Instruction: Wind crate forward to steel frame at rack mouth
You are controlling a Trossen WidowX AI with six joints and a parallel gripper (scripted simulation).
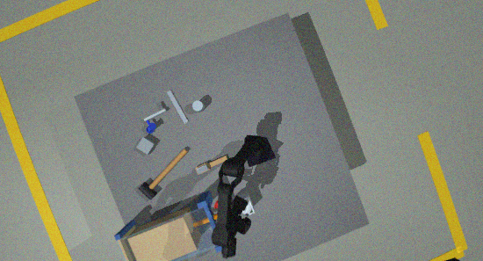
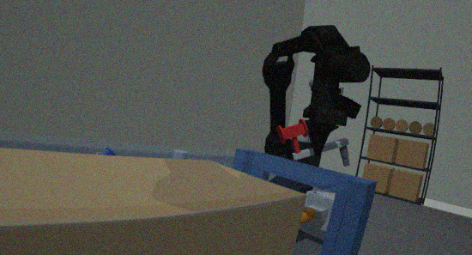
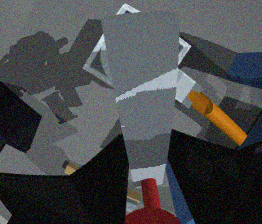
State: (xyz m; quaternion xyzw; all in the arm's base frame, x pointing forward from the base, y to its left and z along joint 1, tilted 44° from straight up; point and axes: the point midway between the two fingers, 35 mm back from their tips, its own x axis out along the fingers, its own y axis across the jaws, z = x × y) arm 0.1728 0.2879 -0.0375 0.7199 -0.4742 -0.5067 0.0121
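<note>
Plain, matt, smooth faces on the tan box-shaped crate (image 1: 162, 241) (image 2: 107, 186), like wood or cardboard, cannot tell which. Matt blue paint, like coated metal, on the squared frame (image 1: 212, 219) (image 2: 352, 212) (image 3: 254, 67). Dull grey metal look along the flat-armed crank (image 2: 332, 146) (image 3: 141, 50), with smooth red plastic look on its spool-shaped grip (image 1: 217, 204) (image 2: 293, 131) (image 3: 152, 217). Smooth orange, soft sheen, on the round rod (image 1: 204, 221) (image 2: 308, 215) (image 3: 224, 122). Warm wood on the long-handled mallet (image 1: 171, 166), matt black at its head. Matt black on the fingers (image 2: 319, 143); matt grey across the counter (image 1: 307, 195) (image 3: 222, 20).
</note>
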